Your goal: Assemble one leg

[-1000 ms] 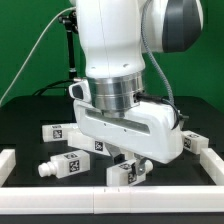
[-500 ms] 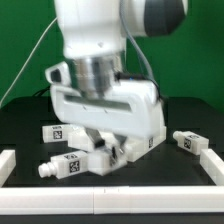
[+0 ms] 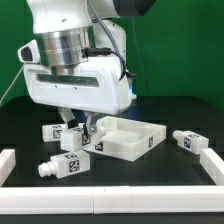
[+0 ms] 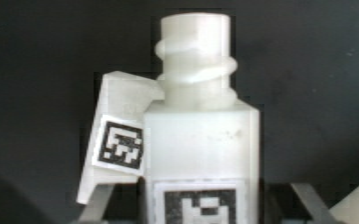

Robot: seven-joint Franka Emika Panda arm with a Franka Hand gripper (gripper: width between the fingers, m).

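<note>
One white leg lies on the black table at the exterior view's back left, and another is held in the air nearer the tabletop. My gripper (image 3: 78, 127) is raised above the table. In the wrist view, one leg (image 4: 202, 110) lies lengthwise between my fingers with its round stub pointing away, and another white piece lies lower down, on the table. My gripper (image 4: 202, 208) is closed on the leg between its fingers. Two more legs lie apart, one at the front left (image 3: 62, 165) and one at the right (image 3: 188, 140).
The large white square tabletop (image 3: 128, 148) lies right beside the gripper, lower than the held leg. White border bars run along the left (image 3: 6, 164), right (image 3: 213, 165) and front edges. A black pole and cable stand behind at the left.
The arm has swung from the middle to the exterior view's left, uncovering the tabletop, and now holds one leg in the air.
</note>
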